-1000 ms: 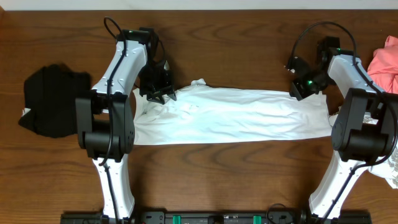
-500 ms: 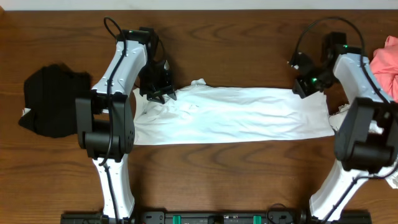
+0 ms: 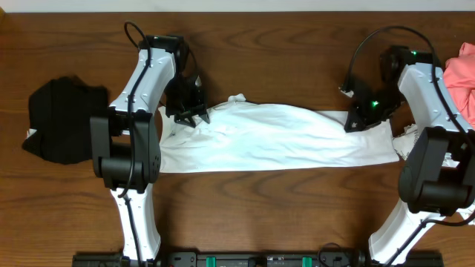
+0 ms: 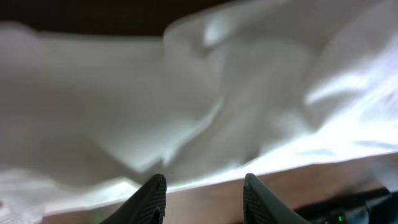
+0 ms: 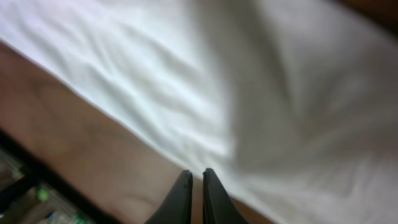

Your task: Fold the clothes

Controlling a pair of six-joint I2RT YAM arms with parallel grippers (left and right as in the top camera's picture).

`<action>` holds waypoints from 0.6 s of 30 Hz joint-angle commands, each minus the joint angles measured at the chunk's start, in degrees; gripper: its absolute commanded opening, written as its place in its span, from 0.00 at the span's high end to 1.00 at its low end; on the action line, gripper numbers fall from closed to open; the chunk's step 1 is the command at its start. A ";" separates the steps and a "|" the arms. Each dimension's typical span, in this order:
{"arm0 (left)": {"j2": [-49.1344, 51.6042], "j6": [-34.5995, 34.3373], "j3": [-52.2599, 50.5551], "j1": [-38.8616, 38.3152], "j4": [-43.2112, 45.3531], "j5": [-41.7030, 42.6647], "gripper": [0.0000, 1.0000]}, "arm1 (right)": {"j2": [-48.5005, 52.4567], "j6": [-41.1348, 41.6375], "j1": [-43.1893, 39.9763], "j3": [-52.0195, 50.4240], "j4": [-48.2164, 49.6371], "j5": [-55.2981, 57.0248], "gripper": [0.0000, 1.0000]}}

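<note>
Currently white cloth T-shirt lies as long wrinkled band on brown wooden table. Left gripper spread; right gripper pressed nearly together, empty.

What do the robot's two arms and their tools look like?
Both the left arm and right arm have white shells with black joints, and a black cable loops near each wrist. The left tool and right tool are black with tapered fingers; a green light glows by the right one.
</note>
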 commanded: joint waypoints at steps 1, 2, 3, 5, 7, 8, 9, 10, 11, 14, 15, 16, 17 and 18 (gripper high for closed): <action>-0.42 0.31 -0.28 -0.11 -2.91 0.13 0.59 | -0.42 2.93 0.72 -0.02 -1.62 -1.03 0.93; -0.42 0.31 -0.28 -0.11 -3.78 0.13 0.59 | -0.42 3.08 0.72 -0.02 -1.90 -1.03 0.93; -0.42 0.31 -0.28 -0.11 -4.55 0.13 0.59 | -0.42 3.08 0.72 -0.02 -2.01 -1.03 0.93; -0.42 0.31 -0.28 -0.11 -5.95 0.13 0.59 | -0.42 3.10 0.72 -0.02 -2.10 -1.05 0.93; -0.42 0.31 -0.28 -0.11 -6.54 0.13 0.62 | -0.42 3.10 0.72 -0.02 -2.10 -1.05 0.93; -0.44 0.31 -0.26 -0.11 -6.51 0.33 0.70 | -0.42 3.10 0.72 -0.02 -2.08 -1.05 0.92; -0.44 0.31 -0.24 -0.11 -6.12 0.79 0.73 | -0.42 3.10 0.72 -0.02 -1.66 -1.07 0.91; -0.44 0.33 -0.22 -0.11 -5.20 1.49 0.73 | -0.42 3.34 0.74 -0.02 -1.22 -1.09 0.91; -0.44 0.33 -0.20 -0.11 -3.98 1.97 0.73 | -0.42 3.96 0.79 -0.02 -0.48 -1.11 0.91; -0.90 0.35 -0.15 -0.11 0.55 2.29 0.70 | -0.42 4.37 1.20 -0.02 1.62 -1.46 0.86; -1.18 0.33 -0.04 -0.11 2.34 2.29 0.68 | -0.42 4.35 1.42 -0.02 2.45 -1.46 0.85; -1.51 0.35 0.11 -0.11 3.82 2.29 0.65 | -0.42 4.37 1.60 -0.02 3.23 -1.49 0.85; -1.97 0.33 0.31 -0.11 5.55 2.27 0.62 | -0.42 4.37 1.81 -0.02 4.13 -1.46 0.82; -2.43 0.35 0.48 -0.11 7.06 2.25 0.60 | -0.42 4.39 1.95 -0.02 4.85 -1.49 0.79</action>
